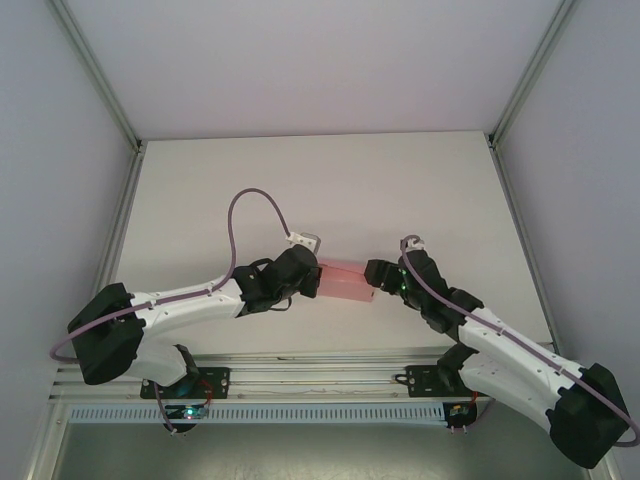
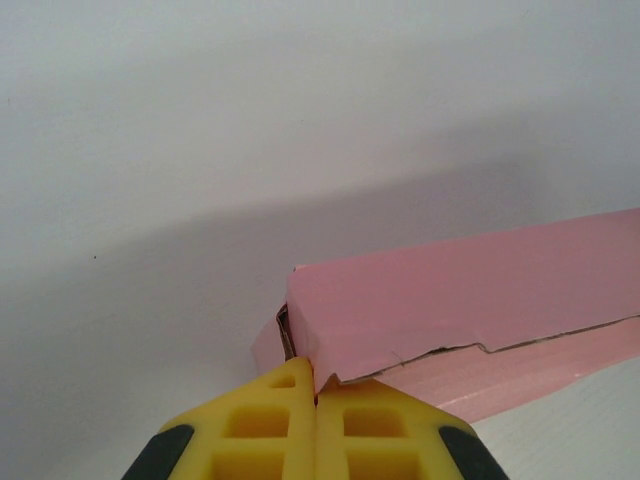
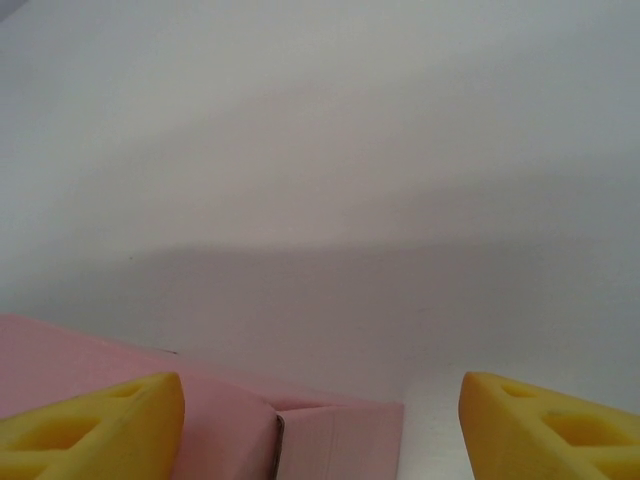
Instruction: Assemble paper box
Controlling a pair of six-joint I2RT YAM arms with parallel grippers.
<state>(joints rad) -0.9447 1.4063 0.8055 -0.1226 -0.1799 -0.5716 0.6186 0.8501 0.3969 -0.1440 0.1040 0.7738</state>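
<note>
One bench (image 1: 300,190), white, bare around the work.

Two arms, both mine. The left arm (image 1: 180,300) comes in from 8 o'clock and the right arm (image 1: 500,350) from 4 o'clock. They meet just toward 6 o'clock from the bench centre.

One purple cable (image 1: 255,200) loops up off the left arm, at 11 o'clock from the meeting point.

One paper box (image 1: 345,283), pink, folded into a long narrow shape and lying along the 9-to-3 line between my two end effectors. I cannot tell whether it rests on the bench or hangs above it.

Left end effector (image 1: 315,278) is at the box's 9 o'clock end. In the left wrist view its two yellow pads (image 2: 270,420) are pressed together. They pinch a ragged corner of the box's (image 2: 450,290) card where it meets the seam between them (image 2: 316,385). The box runs off toward 3 o'clock in that view, with one long seam along its lower side slightly open.

Right end effector (image 1: 375,278) is at the box's 3 o'clock end. In the right wrist view it stands spread (image 3: 325,430). Two yellow pads show, one at 8 o'clock (image 3: 100,420) overlapping the box (image 3: 230,410), and one at 4 o'clock (image 3: 550,420) well apart from it. The box's end, with one flap edge showing, lies between them nearer the 8 o'clock pad.
</note>
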